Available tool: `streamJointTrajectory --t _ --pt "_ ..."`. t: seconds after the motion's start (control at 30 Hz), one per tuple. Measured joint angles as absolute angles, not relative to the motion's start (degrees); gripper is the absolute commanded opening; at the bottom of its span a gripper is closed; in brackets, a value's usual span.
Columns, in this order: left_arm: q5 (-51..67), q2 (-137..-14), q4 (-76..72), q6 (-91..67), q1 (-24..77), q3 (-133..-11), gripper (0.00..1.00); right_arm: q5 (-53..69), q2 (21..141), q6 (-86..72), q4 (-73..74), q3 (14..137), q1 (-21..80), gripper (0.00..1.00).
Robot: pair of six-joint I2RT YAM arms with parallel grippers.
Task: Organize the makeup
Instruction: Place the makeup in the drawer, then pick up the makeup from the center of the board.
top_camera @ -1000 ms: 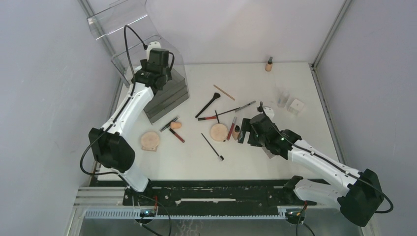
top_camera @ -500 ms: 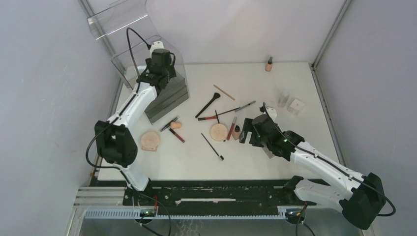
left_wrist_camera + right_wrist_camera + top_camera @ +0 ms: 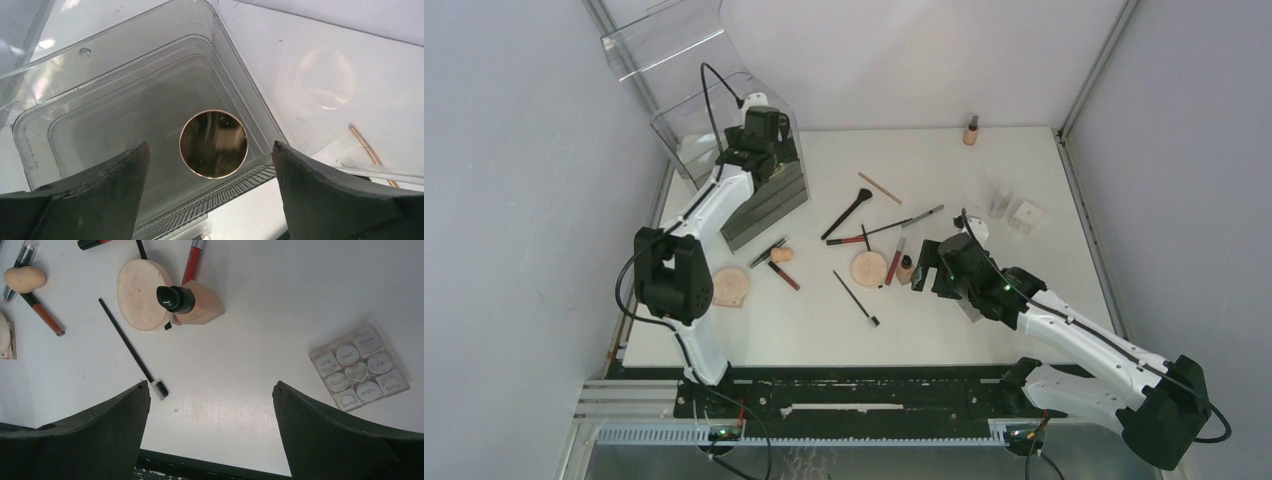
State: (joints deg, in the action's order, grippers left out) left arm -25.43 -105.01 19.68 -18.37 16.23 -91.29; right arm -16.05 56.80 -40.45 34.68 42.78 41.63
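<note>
Since a second ago the left fingers (image 3: pixel 100 190) had spread wide and empty; the compact (image 3: pixel 213 144) lay between them in the clear tray (image 3: pixel 75 115). Probably light, stiff, slick: pinch its rim. Meanwhile the right fingers (image 3: pixel 320 430) stood wide too.

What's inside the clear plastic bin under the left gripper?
One round gold-rimmed disc with a dark face lies on the floor of the clear plastic bin. Nothing else shows; the left gripper covers its near corners.
</note>
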Motion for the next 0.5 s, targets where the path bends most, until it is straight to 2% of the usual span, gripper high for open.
streamJointTrajectory --t 0.23,0.37,0.5 --pt "-25.71 -102.98 20.10 -18.55 16.21 -90.43 0.94 -16.05 56.29 -40.71 34.61 42.26 41.74 0.98" --pt "-25.67 -90.61 19.00 -19.05 18.61 -81.03 0.97 -16.21 55.94 -41.30 34.57 41.87 41.76 0.97" --pt "-26.35 -76.20 17.80 -19.09 28.84 -73.63 0.97 -16.47 54.68 -41.56 34.54 41.85 41.82 0.97"
